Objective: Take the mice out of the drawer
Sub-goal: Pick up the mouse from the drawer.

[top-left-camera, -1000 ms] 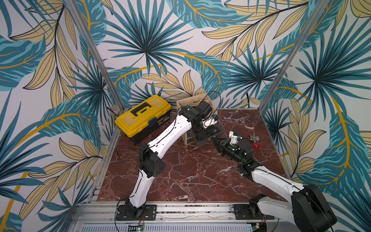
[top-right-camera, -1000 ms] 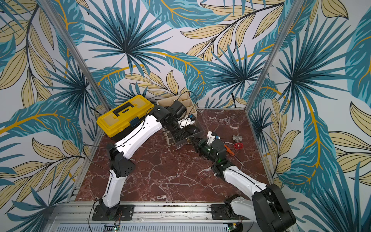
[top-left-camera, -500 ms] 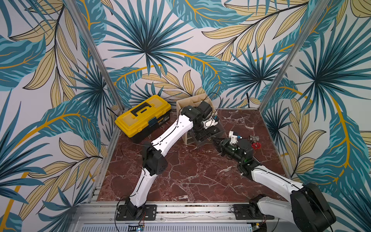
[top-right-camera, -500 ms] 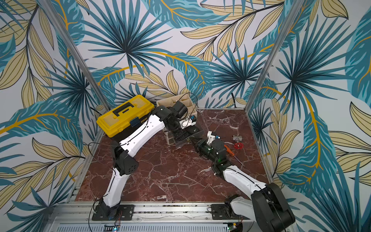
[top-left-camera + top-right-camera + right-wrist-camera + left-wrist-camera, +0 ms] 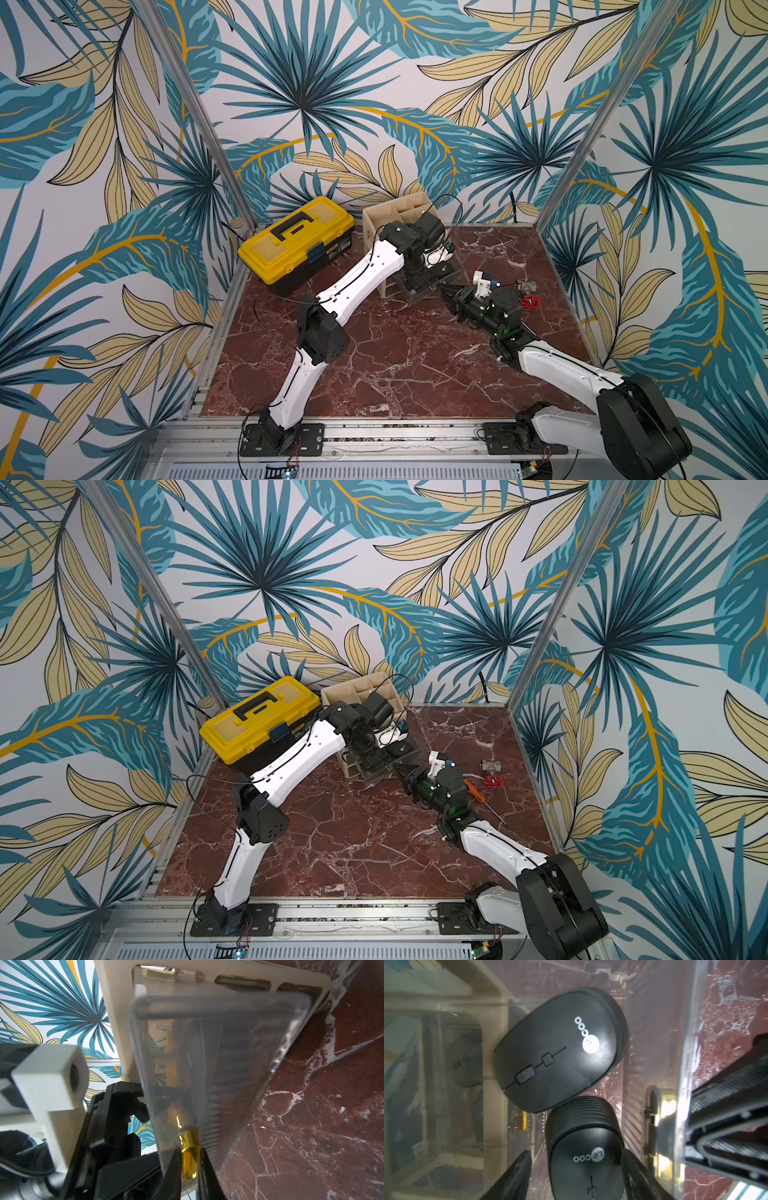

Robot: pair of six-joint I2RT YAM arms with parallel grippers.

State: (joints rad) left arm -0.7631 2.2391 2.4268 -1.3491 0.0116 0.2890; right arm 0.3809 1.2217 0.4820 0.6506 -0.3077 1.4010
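Note:
Two dark grey mice lie in the clear plastic drawer, which is pulled out of a beige cabinet. One mouse lies free near the drawer's back. The other mouse sits between the fingers of my left gripper, which is open; a gap shows beside one finger. A third mouse shows dimly through the plastic. My right gripper is shut on the drawer's gold handle. In both top views the left gripper reaches down into the drawer.
A yellow toolbox stands at the back left beside the cabinet. A red valve wheel, a metal fitting and an orange-handled screwdriver lie on the marble table to the right of my right arm.
The left arm has shifted slightly to the right while its gripper stays in the drawer. The right gripper has kept its hold on the handle.

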